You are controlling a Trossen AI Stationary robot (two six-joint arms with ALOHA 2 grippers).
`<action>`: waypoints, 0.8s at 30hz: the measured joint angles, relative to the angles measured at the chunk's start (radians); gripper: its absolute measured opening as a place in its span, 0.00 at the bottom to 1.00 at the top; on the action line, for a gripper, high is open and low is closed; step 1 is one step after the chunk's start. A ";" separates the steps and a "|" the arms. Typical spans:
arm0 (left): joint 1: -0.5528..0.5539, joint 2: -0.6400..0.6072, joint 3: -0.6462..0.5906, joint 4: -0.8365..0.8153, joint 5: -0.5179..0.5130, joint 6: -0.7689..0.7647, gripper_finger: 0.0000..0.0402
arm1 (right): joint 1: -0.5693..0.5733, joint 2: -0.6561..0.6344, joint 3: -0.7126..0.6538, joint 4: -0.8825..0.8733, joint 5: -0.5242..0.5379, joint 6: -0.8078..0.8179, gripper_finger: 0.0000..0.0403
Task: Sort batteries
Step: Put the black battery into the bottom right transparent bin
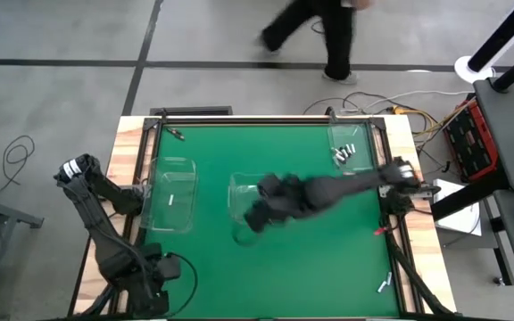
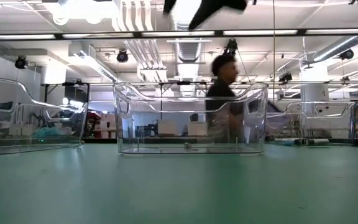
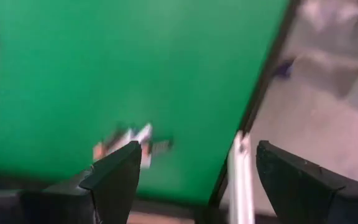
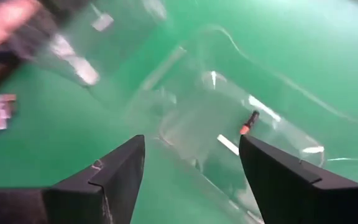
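Three clear plastic bins stand on the green table: a left bin (image 1: 172,192), a middle bin (image 1: 246,207) and a far right bin (image 1: 351,147). Several batteries (image 1: 344,153) lie in the far right bin, and one pale battery (image 1: 169,200) lies in the left bin. In the middle bin lies a small dark battery with an orange tip (image 4: 248,122). My right gripper (image 4: 191,149) hovers open above the middle bin (image 4: 229,118), touching nothing. My left gripper (image 3: 191,168) stands open at the table's near left, above loose batteries (image 3: 132,143).
Loose batteries lie at the far left (image 1: 177,134) and the near right (image 1: 384,285) of the table. A small red object (image 1: 380,230) lies by the right edge. A person (image 1: 319,36) walks past beyond the far edge. A red crate (image 1: 467,134) stands off the table's right.
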 joint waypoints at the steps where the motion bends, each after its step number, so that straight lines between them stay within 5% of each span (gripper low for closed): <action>1: 0.000 -0.001 -0.032 0.006 0.049 -0.030 0.73 | 0.042 -0.017 -0.001 -0.002 0.055 0.012 0.63; 8: 0.032 -0.017 -0.262 0.091 0.201 -0.031 0.73 | 0.241 -0.058 -0.004 -0.005 0.314 0.100 0.62; 15: 0.082 -0.016 -0.390 0.093 0.243 0.164 0.73 | 0.271 -0.035 -0.008 -0.012 0.317 0.132 0.60; 24: 0.075 0.013 -0.407 0.098 0.263 0.375 0.65 | 0.271 -0.022 -0.009 -0.015 0.309 0.151 0.60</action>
